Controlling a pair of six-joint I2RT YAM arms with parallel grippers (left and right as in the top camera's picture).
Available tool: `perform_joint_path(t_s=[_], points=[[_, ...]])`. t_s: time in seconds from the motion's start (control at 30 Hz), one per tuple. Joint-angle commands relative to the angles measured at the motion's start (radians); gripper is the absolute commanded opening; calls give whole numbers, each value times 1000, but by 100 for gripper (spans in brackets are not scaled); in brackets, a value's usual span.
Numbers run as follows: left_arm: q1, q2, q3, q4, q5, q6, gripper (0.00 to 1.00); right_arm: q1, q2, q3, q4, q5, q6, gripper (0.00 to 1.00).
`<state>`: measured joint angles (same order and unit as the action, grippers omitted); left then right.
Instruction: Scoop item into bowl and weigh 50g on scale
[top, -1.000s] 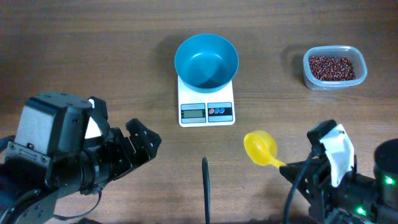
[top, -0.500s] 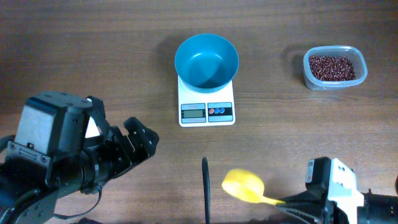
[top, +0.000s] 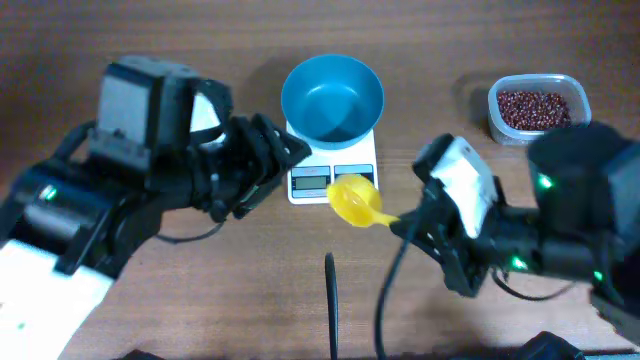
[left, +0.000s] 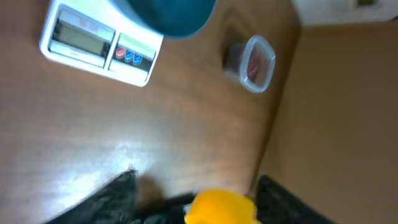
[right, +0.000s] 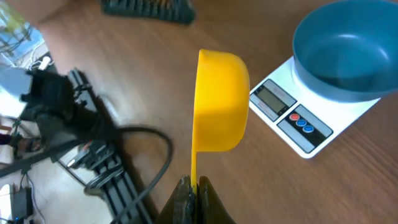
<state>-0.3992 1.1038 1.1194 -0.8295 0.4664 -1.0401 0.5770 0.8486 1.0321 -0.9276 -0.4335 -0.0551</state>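
Observation:
The teal-blue bowl (top: 332, 98) stands on the white scale (top: 332, 178) at the middle back and looks empty. The red-brown beans (top: 535, 108) lie in a clear tub at the back right. My right gripper (top: 412, 222) is shut on the handle of a yellow scoop (top: 354, 200), whose cup hovers over the scale's front edge with no beans showing. In the right wrist view the scoop (right: 219, 99) stands edge-on above the jaws (right: 194, 190), with the bowl (right: 345, 50) and scale (right: 298, 121) at right. My left gripper (top: 280, 165) is open beside the scale's left edge.
The clear tub (top: 578, 112) sits near the right back corner and also shows in the left wrist view (left: 252, 61). A thin black strip (top: 330, 300) lies at the front centre. Black cables (right: 93, 155) hang left of my right gripper. A dark rack (right: 149, 7) shows behind them in the right wrist view.
Both arms have swung in toward the scale. The right gripper carried the scoop from the front edge up to the scale's front. The left gripper moved up and right to the scale's left side.

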Motion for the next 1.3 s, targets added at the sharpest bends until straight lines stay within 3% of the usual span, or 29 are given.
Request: perform_joint_path(t_s=[0.0,0.07,0.13,0.3,0.67,0.83,1.0,1.27], points=[[-2,89,9,13,129,0,60,5,36,16,58,8,6,4],[-2,115,9,34,153,-34,70,5,55,16,111,8,51,4],[-2,121,9,81,169,-107,73,5,75,16,152,9,64,4],[-2,119,9,190,223,-209,68,6,124,16,178,9,32,4],[-1,119,9,190,227,-259,61,6,159,16,199,117,30,4],[-1,119,9,191,230,-360,60,6,165,15,199,133,2,4],[3,119,9,209,229,-362,61,5,168,15,199,196,-17,4],[3,119,9,216,227,-362,61,6,180,15,199,112,-15,4]])
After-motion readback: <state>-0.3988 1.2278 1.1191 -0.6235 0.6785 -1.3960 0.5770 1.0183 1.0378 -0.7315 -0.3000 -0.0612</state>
